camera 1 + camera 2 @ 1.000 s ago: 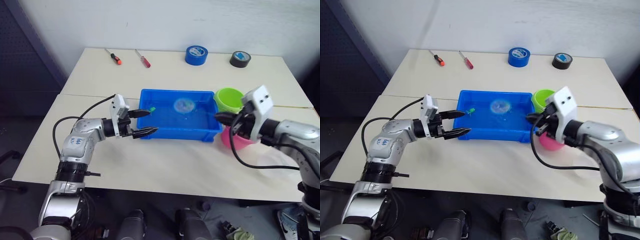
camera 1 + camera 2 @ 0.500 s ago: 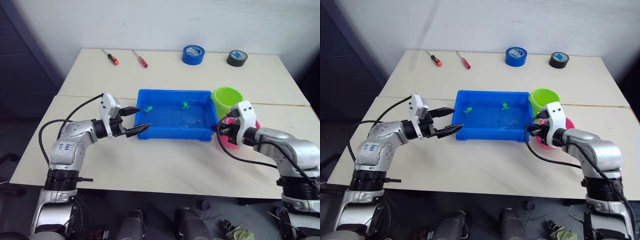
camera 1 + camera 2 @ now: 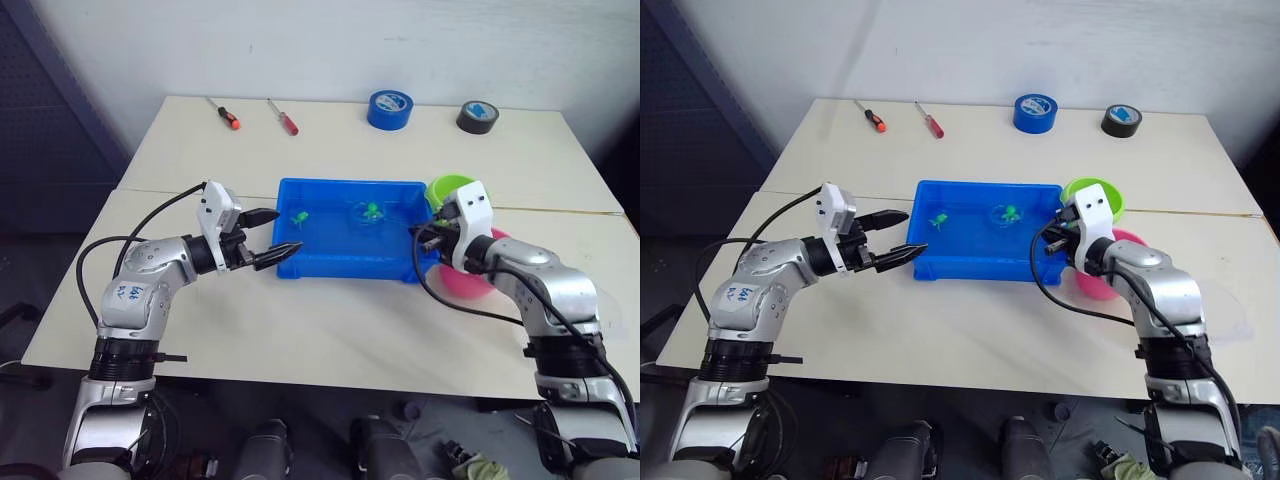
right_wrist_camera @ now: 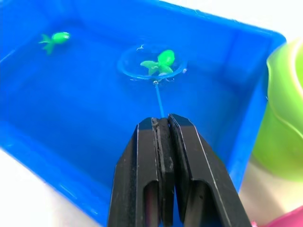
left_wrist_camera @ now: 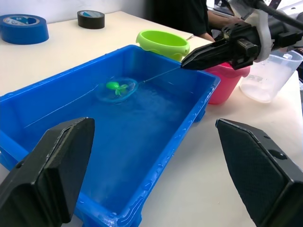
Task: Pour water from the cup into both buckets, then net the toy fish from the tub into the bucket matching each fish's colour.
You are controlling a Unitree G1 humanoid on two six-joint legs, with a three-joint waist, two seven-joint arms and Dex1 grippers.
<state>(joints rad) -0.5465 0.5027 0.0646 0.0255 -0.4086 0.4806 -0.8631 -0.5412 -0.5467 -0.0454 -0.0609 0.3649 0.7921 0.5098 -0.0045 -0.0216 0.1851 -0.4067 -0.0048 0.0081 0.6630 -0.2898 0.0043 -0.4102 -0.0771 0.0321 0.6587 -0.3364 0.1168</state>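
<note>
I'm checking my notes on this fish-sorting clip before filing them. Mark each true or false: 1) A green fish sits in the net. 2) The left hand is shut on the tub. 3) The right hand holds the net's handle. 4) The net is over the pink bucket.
1) True: a green fish lies inside the net.
2) False: the left hand is open, beside the tub.
3) True: the right hand is shut on it.
4) False: the net is in the tub, not over the pink bucket.

- Table (image 3: 330,330) — pale cream top
- On it: blue tub (image 3: 300,265), green bucket (image 3: 452,189), pink bucket (image 3: 470,283), clear cup (image 5: 270,75)
- Far edge — two screwdrivers (image 3: 222,112) (image 3: 282,116), blue tape roll (image 3: 390,109), black tape roll (image 3: 479,117)
</note>
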